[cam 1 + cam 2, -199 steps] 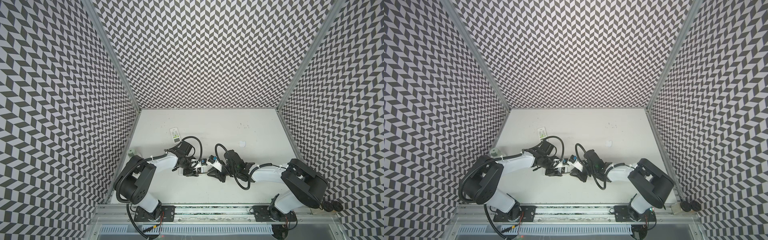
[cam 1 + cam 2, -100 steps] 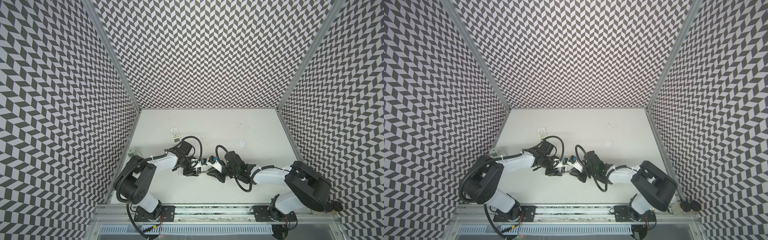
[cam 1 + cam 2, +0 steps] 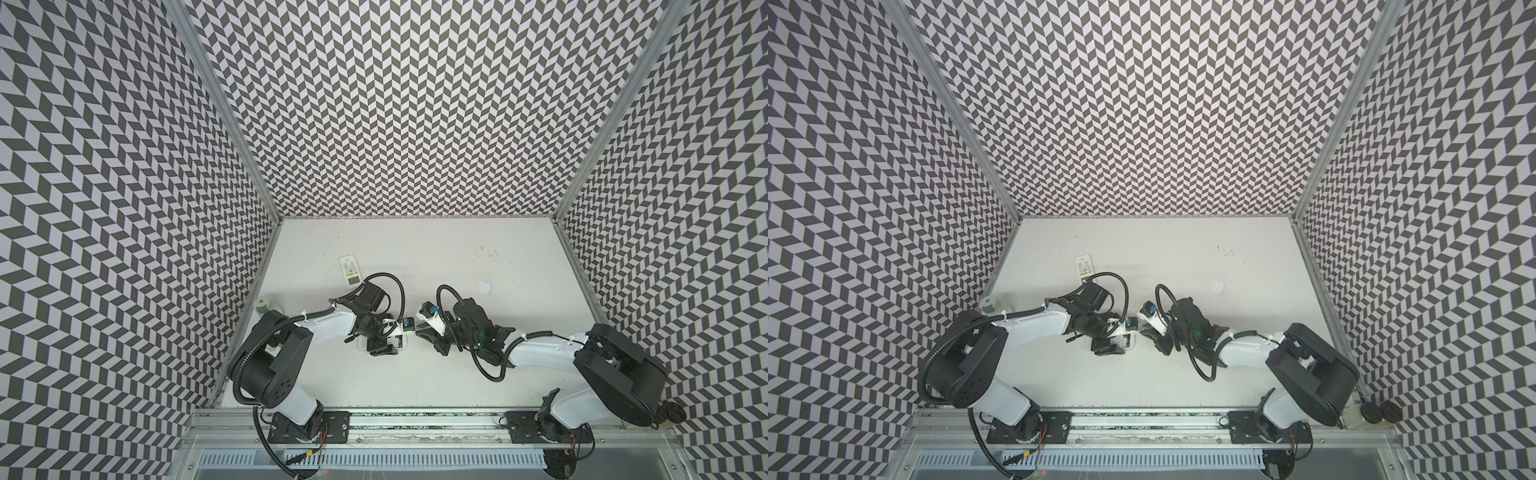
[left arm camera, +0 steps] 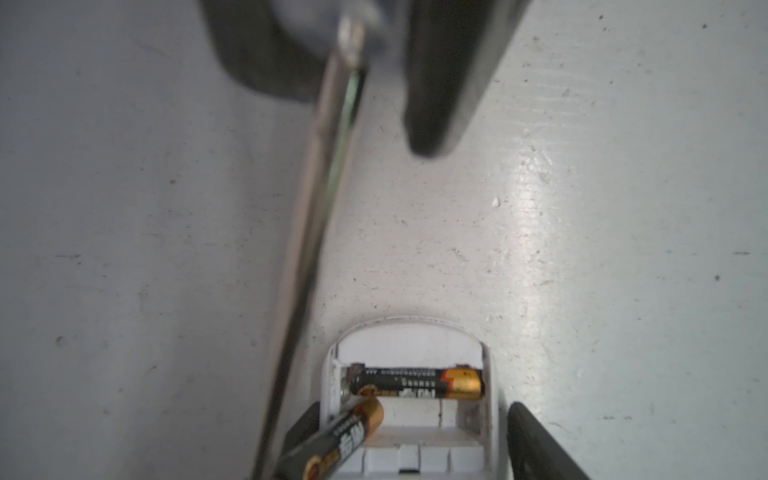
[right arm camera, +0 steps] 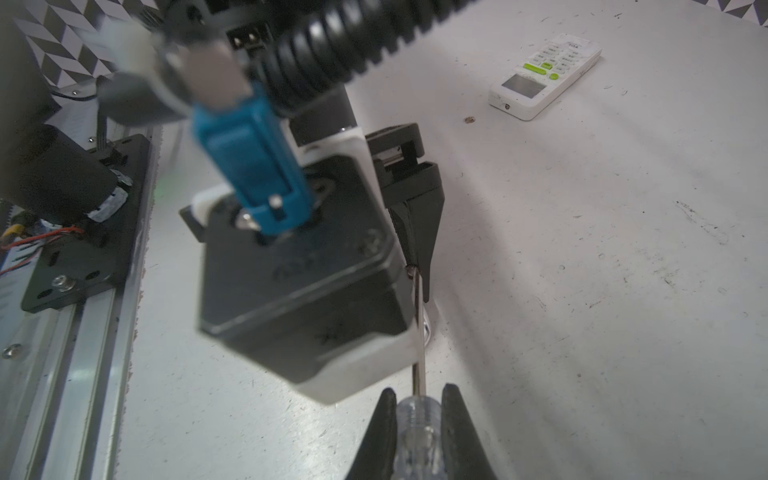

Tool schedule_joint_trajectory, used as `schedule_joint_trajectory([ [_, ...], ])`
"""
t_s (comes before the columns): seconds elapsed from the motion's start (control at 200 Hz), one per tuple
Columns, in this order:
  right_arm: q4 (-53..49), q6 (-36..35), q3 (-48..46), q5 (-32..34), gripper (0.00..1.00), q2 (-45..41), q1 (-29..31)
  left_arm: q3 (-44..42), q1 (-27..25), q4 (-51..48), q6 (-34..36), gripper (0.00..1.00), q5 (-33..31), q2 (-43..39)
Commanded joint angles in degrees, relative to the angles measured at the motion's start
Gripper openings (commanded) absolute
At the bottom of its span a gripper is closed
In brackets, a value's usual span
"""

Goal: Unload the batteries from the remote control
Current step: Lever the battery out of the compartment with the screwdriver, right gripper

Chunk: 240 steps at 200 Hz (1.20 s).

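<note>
- Your left pincer (image 4: pixel 411 409) sits right over the open back of the remote control (image 4: pixel 409 345).
- Its two fingers (image 4: pixel 536 440) are spread, one on each side of the remote control. A thin gap shows by one finger, so I think it is not squeezing.
- Your right pincer (image 5: pixel 419 392) is pinching the clear handle of the screwdriver (image 5: pixel 415 432).
- You can see two batteries, both black with gold ends.
- The flat battery (image 4: pixel 415 382) lies in its slot. Its long side runs across the remote control, from one left finger toward the other.
- The loose battery (image 4: pixel 345 438) has one end up out of the slot. It slants up, close beside one left finger.
- The screwdriver's metal rod runs past that same side. Its tip is hidden in the left wrist view, so I cannot tell if it touches a battery.
- The left pincer is much nearer the loose battery. The right pincer is a screwdriver's length away.
- The other remote (image 3: pixel 351 270) lies buttons up on the table (image 3: pixel 415 257), well apart.
</note>
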Motion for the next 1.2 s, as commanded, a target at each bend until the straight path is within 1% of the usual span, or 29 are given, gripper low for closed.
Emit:
schedule_joint_trajectory([
  [0.0, 2.2, -1.0, 0.1, 0.6, 0.0, -1.6, 0.0, 1.8, -0.3, -2.3, -1.5, 0.71, 2.2, 0.7],
  [0.085, 3.4, -1.0, -0.7, 0.7, 0.0, -1.7, 0.0, 1.8, -0.4, -1.5, -1.7, 0.73, 2.1, 1.0],
  [0.2, 1.8, -1.0, -0.1, 0.4, 0.0, -2.2, 0.0, 3.4, -0.5, -1.9, -3.8, 0.73, 1.4, 1.2],
  [0.31, 4.0, -1.2, -1.9, 0.7, 0.0, -3.4, 0.0, 4.0, -0.4, -1.6, -4.7, 0.72, 2.6, 1.4],
  [0.446, 1.8, -1.0, -0.9, 1.3, 0.0, -4.1, 0.0, 5.5, -0.4, -2.2, -6.2, 0.7, 1.8, 1.4],
  [0.511, 3.3, -0.7, -2.1, 2.1, 0.0, -5.3, 0.0, 5.4, -0.2, -2.0, -6.4, 0.69, 1.7, 1.5],
  [0.576, 5.3, -0.4, -3.6, 3.4, 0.0, -6.6, 0.0, 5.1, -0.4, -1.4, -6.1, 0.67, 0.2, 1.7],
  [0.686, 4.1, -0.2, -3.8, 5.1, 0.0, -8.4, -0.1, 5.9, -0.5, -2.4, -6.4, 0.62, -1.8, 1.4],
  [0.811, 6.5, 0.3, -6.1, 7.4, 0.0, -10.1, -0.2, 5.9, -0.4, -2.4, -6.8, 0.54, -0.7, 1.1],
  [0.846, 6.4, 0.7, -6.2, 8.0, 0.0, -10.1, -0.3, 6.1, -0.5, -2.5, -6.8, 0.53, -0.7, 1.3],
  [0.911, 4.8, 0.6, -5.5, 8.0, 0.0, -10.1, -0.3, 6.7, -0.5, -3.2, -7.1, 0.48, -0.9, 1.1],
  [1.091, 5.0, 0.7, -5.9, 9.3, 0.0, -10.5, -0.3, 6.2, -0.4, -2.0, -7.6, 0.43, -0.8, 1.4],
  [1.197, 4.0, 0.6, -5.8, 9.9, 0.0, -11.9, -0.4, 6.8, -0.2, -2.3, -8.7, 0.35, -1.0, 0.9],
])
